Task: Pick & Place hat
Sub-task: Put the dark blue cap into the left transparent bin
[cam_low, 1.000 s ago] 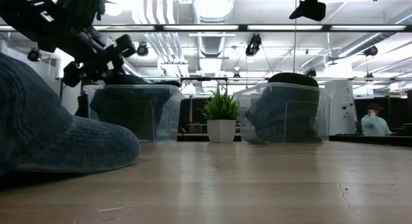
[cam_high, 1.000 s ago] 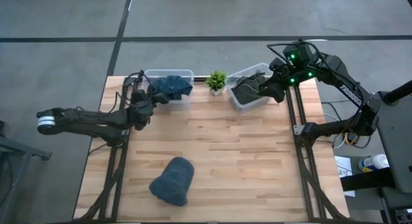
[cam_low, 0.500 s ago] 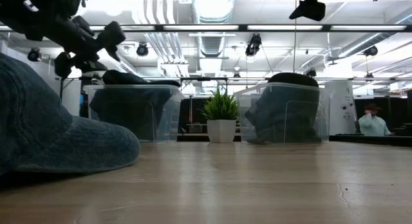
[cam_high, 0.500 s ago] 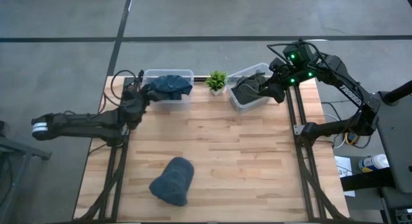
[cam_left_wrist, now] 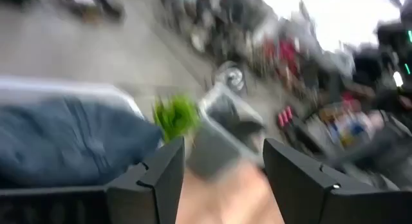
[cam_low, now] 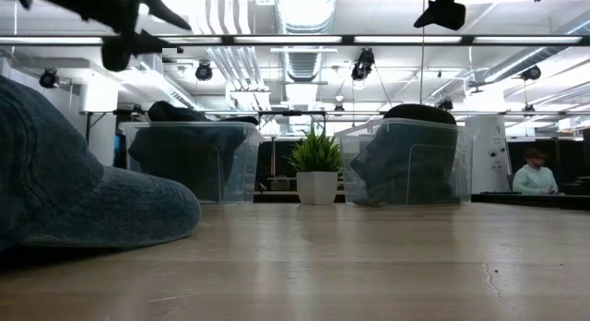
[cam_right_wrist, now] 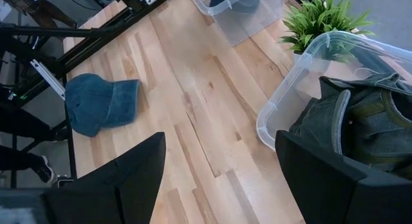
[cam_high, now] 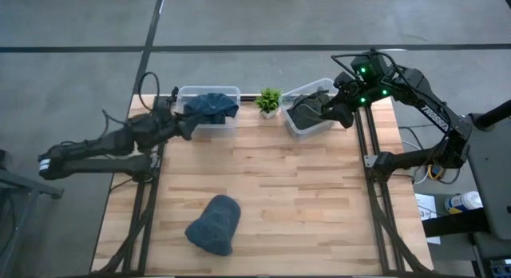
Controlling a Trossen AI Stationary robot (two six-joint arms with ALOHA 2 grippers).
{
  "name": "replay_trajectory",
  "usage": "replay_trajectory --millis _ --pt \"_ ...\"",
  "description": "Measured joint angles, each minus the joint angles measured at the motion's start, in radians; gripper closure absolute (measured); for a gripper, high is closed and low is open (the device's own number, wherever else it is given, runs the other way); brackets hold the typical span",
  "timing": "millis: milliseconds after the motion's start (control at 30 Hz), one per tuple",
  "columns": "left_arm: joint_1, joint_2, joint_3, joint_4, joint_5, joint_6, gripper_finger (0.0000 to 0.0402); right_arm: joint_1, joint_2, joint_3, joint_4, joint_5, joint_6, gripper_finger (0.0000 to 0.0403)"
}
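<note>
left pincer (cam_high: 185, 128) open beside bin (cam_high: 209, 95) | hat (cam_high: 214, 223) on table (cam_high: 319, 198)

The hat (cam_high: 215, 224) on the pale striped wood table (cam_high: 303, 198) is denim blue. A darker blue cloth (cam_high: 209, 106) fills one clear bin (cam_high: 228, 92); the other bin (cam_high: 313, 89) holds dark, perhaps grey-green fabric (cam_right_wrist: 360, 121). The small plant (cam_high: 268, 98) is green in a white pot (cam_low: 316, 187).

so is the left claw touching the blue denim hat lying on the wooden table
Apart. The high view shows the left claw up by the clear plastic bin, with bare wood between it and the blue denim hat.
</note>
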Motion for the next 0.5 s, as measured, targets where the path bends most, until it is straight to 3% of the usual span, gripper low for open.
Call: replay_trajectory --millis 100,233,367,500 --pt "-0.003 0.02 0.136 -0.291 0.149 -0.145 0.0199 0.0 0.0 0.0 0.0 0.0 -0.004 0.0117" --pt "-0.015 0.068 0.244 -0.589 0.426 -0.374 0.0206 0.0 0.0 0.0 0.002 0.0 -0.012 0.0117" --pt "-0.058 0.111 0.276 -0.686 0.644 -0.641 0.0215 0.0 0.0 0.0 0.003 0.0 -0.016 0.0117" --pt "-0.163 0.17 0.287 -0.697 0.711 -0.79 0.0226 0.0 0.0 -0.001 0.005 0.0 -0.019 0.0117"
